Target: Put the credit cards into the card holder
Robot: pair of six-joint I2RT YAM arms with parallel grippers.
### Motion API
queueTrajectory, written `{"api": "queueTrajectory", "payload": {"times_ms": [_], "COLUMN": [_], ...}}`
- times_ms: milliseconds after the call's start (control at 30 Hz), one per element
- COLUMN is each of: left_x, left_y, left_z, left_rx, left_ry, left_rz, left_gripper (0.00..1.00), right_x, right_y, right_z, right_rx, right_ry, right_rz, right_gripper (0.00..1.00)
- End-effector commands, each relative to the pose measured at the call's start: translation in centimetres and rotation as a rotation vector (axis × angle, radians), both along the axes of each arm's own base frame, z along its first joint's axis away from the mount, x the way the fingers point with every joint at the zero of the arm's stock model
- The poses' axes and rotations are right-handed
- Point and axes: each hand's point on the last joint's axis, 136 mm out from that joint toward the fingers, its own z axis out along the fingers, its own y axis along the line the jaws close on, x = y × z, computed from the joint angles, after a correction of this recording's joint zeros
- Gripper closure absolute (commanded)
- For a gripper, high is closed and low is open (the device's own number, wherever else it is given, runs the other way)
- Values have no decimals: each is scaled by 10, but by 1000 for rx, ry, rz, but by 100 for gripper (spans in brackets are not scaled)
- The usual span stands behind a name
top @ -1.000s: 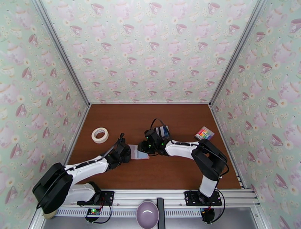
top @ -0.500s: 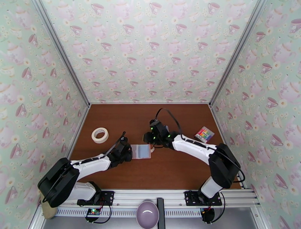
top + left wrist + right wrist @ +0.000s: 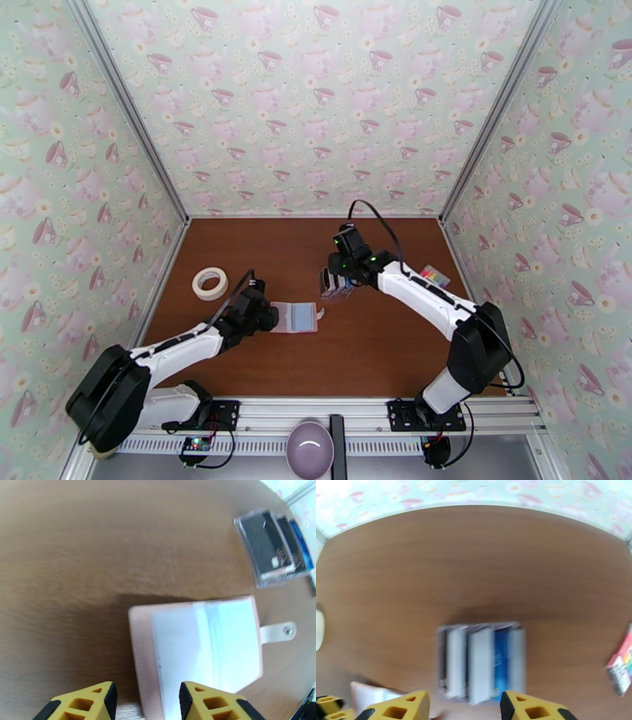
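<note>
The pale pink card holder (image 3: 295, 317) lies open and flat at the middle of the overhead view, its pale lining facing up and its snap tab (image 3: 278, 632) pointing right. The left gripper (image 3: 267, 316) sits at the holder's left edge with its jaws apart. In the wrist view the holder's near corner lies between the yellow fingers (image 3: 85, 703). The credit cards (image 3: 338, 286) stand on edge in a tight row up and right of the holder, apart from it. The right gripper (image 3: 464, 707) hangs just over them, jaws likewise apart, in a blurred picture.
</note>
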Motion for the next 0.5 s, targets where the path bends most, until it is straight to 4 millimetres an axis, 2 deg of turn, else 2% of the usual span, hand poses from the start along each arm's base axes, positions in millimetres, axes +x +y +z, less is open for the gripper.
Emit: {"api": "queueTrajectory", "payload": {"times_ms": [0,167,467], "left_x": [-3,-3,-1], "left_y": [-1,-2,-6], "left_z": [2,-1,-10], "left_rx": [-50,-74,-101], "left_ry": [-4,14,51], "left_rz": [-26,-34,-40], "left_gripper": [52,51,49], "right_x": [10,25,33], "right_y": [-11,-19,-21], "right_z": [-6,-23,-64], "right_rx": [-49,-39,-30], "right_ry": [32,76,162], "right_rz": [31,36,42], "right_gripper": [48,49,51]}}
